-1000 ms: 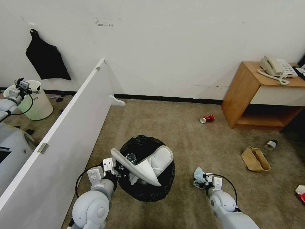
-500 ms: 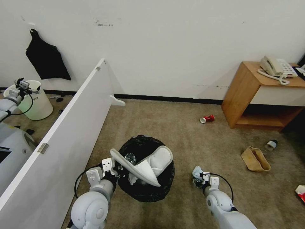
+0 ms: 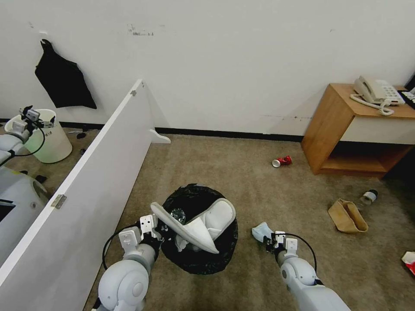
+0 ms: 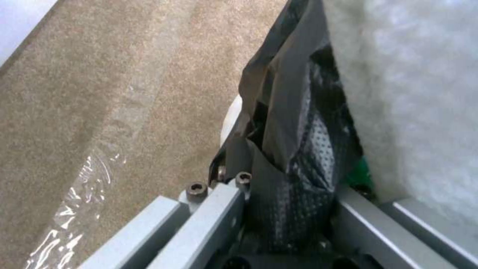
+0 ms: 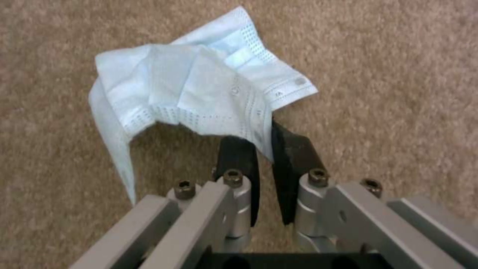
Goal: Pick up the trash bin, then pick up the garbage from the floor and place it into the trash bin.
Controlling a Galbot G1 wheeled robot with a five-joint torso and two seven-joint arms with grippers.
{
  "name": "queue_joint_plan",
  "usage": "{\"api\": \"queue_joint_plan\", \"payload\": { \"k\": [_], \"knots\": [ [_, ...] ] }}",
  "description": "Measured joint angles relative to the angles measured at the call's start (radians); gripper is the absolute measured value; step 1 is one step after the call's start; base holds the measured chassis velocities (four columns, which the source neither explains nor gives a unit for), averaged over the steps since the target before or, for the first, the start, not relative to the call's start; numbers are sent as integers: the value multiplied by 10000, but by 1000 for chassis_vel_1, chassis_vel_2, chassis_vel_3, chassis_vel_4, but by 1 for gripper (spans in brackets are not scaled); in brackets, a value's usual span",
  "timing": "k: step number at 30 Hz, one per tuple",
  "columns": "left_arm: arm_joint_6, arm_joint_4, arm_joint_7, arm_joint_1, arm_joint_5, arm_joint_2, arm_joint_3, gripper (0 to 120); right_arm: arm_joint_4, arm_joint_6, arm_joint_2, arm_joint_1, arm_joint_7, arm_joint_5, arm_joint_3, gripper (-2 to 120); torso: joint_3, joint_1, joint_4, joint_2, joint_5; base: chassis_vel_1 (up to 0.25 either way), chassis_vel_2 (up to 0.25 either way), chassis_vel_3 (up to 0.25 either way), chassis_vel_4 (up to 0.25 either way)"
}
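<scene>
— What's nearest?
— The right gripper pinches a pleated light-blue face mask, its black pads nearly together over nubby tan carpet.
— And left?
— The left gripper clamps the crinkly black-bagged rim of the trash bin; a soft white slipper juts out.
— Farther?
— A crushed red can lies on the carpet.

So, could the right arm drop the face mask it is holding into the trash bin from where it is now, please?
Probably yes: the right gripper pinches the face mask beside the trash bin, nothing between them, though slippers crowd the opening.
</scene>
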Motion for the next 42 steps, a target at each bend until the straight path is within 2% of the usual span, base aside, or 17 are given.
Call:
{"api": "queue_joint_plan", "payload": {
  "k": [9,20,32,42],
  "knots": [
    [-9,134,14,-12,83,-82,6,0,-8,153,0,143,-93,5,-74,0,0,0,0,0,0,0,0,0,0],
    [-15,186,17,-92,90,-72,4,0,133,226,26,232,-120,41,-155,0,0,0,0,0,0,0,0,0,0],
    [-3,284,-16,-251,-33,47,94,0,860,275,-365,-25,136,248,35,0,-1,0,0,0,1,0,0,0,0],
    [48,285,-123,-422,-398,648,237,0,2085,178,-1207,-672,379,534,534,0,-1,0,0,0,1,0,0,0,0]
  ]
}}
